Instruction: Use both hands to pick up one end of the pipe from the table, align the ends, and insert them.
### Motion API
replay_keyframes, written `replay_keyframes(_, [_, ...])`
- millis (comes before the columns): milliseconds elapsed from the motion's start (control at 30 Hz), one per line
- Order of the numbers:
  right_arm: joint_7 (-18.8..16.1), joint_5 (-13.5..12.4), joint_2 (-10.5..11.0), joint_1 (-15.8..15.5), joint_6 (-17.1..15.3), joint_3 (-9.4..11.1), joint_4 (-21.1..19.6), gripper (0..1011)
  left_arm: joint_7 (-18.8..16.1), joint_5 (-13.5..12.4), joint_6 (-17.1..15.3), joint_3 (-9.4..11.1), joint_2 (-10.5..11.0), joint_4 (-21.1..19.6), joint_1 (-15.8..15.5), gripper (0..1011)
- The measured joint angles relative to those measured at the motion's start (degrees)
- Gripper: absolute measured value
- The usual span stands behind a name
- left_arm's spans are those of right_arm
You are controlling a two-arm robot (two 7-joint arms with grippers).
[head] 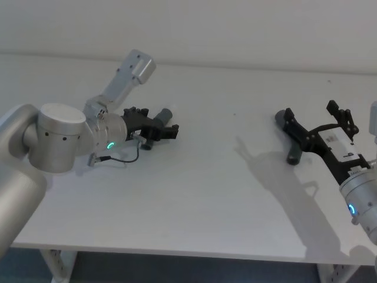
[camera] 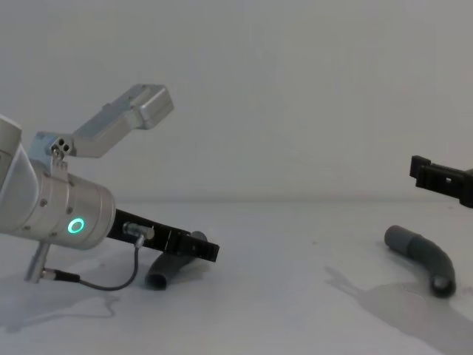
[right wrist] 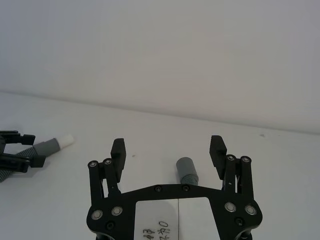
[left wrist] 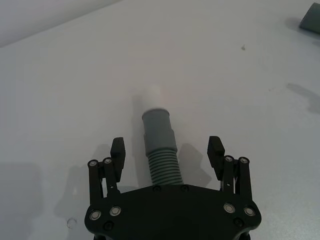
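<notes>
Two dark grey pipe pieces lie apart on the white table (head: 206, 200). The left piece (left wrist: 161, 150) has a smooth cuff and a white tip (left wrist: 153, 94). My left gripper (left wrist: 166, 148) is low over it and open, one finger on each side of its ribbed part without squeezing it; the head view shows that gripper (head: 158, 122) and the cuff (head: 167, 112). The right piece (head: 292, 144) is bent, with a plain open cuff (right wrist: 187, 167). My right gripper (right wrist: 167, 147) hangs open above it, clear of it in the chest view (camera: 436, 177).
The left arm's silver wrist with the green ring light (head: 110, 145) and a looping cable (head: 126, 158) sit by the table's left side. Bare table lies between the two pieces. The front edge (head: 177, 252) runs well below.
</notes>
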State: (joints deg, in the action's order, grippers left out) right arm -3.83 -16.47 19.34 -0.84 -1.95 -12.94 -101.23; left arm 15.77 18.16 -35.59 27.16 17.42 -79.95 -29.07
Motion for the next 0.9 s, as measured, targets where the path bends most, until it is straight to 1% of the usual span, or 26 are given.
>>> replay_keyframes(233, [0.00,0.00,0.00,0.00,0.00,0.00,0.00,1001,0.35,-0.17,-0.61,0.04,0.04,0.21,-0.32,1001])
replay_keyframes(700, [0.00,0.00,0.00,0.00,0.00,0.00,0.00,1001,0.82,-0.47,-0.62,-0.16,-0.27,0.82,-0.27,1000])
replay_keyframes(767, [0.00,0.00,0.00,0.00,0.00,0.00,0.00,1001,0.83,-0.49,-0.60,-0.22,-0.34,0.95,-0.24,969])
replay_keyframes(867, [0.00,0.00,0.00,0.00,0.00,0.00,0.00,1001,0.85,-0.53,-0.51,-0.33,-0.47,1.20,-0.18,891])
replay_keyframes(900, [0.00,0.00,0.00,0.00,0.00,0.00,0.00,1001,0.86,-0.54,-0.49,-0.34,-0.49,1.24,-0.17,891])
